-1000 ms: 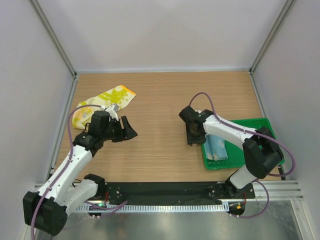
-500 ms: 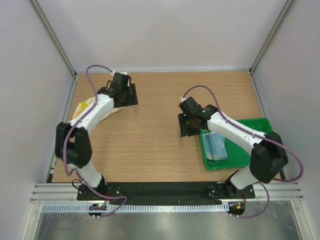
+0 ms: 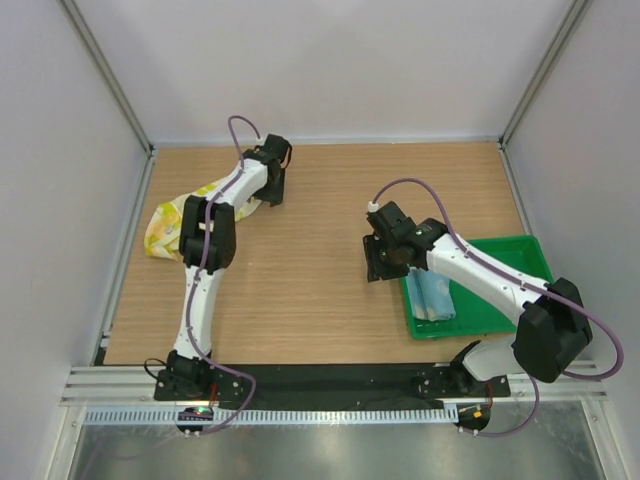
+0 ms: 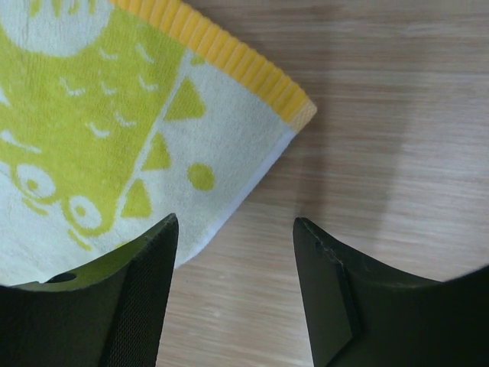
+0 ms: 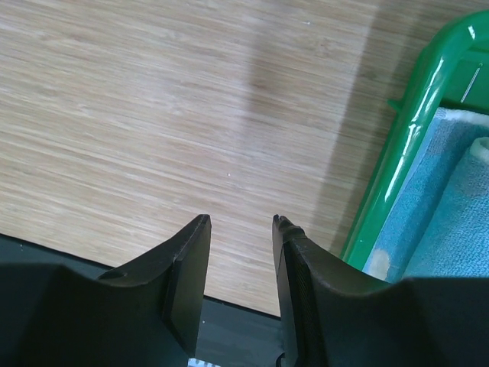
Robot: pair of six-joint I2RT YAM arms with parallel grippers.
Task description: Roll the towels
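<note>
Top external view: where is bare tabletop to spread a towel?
Bare: the centre, between the yellow towel and the right tool; also the far right corner beyond the green tray. Crowded: the far left, where the left tool hovers over that towel, and the near right, with the tray holding the blue towel.

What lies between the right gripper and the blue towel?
The wall of the green tray, shown in the right wrist view; the right gripper is outside it, the blue towel inside.

Pale wood-grain table (image 3: 320, 200), plain white walls (image 3: 330, 60), seemingly even light.
</note>
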